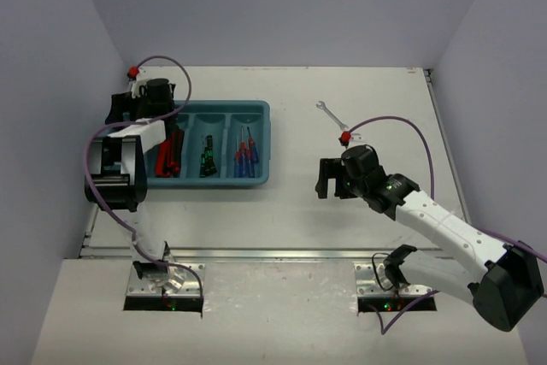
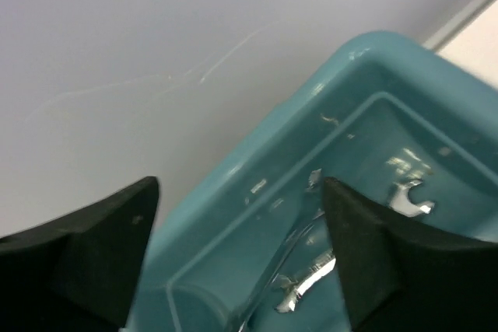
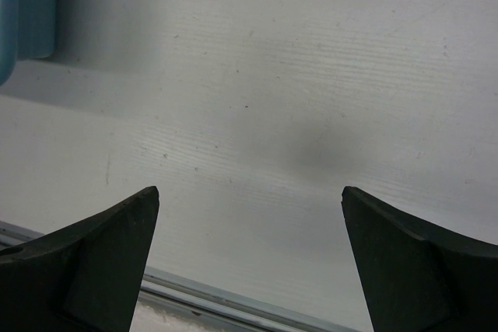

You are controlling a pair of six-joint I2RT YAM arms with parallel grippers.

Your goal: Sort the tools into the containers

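Tray (image 1: 209, 180) is sitting left of centre, wrenches (image 2: 307, 279) lying in its end compartment. Left gripper (image 2: 241, 188) is hovering over that corner rim, jaws apart, empty. Right gripper (image 3: 249, 192) is hanging jaws apart over open tabletop (image 3: 311, 75), one wrench (image 1: 329, 114) lying beyond.

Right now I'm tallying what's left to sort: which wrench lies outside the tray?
The silver wrench lying alone on the white table, right of the teal tray. The other wrenches in view lie inside the tray, in a corner compartment.
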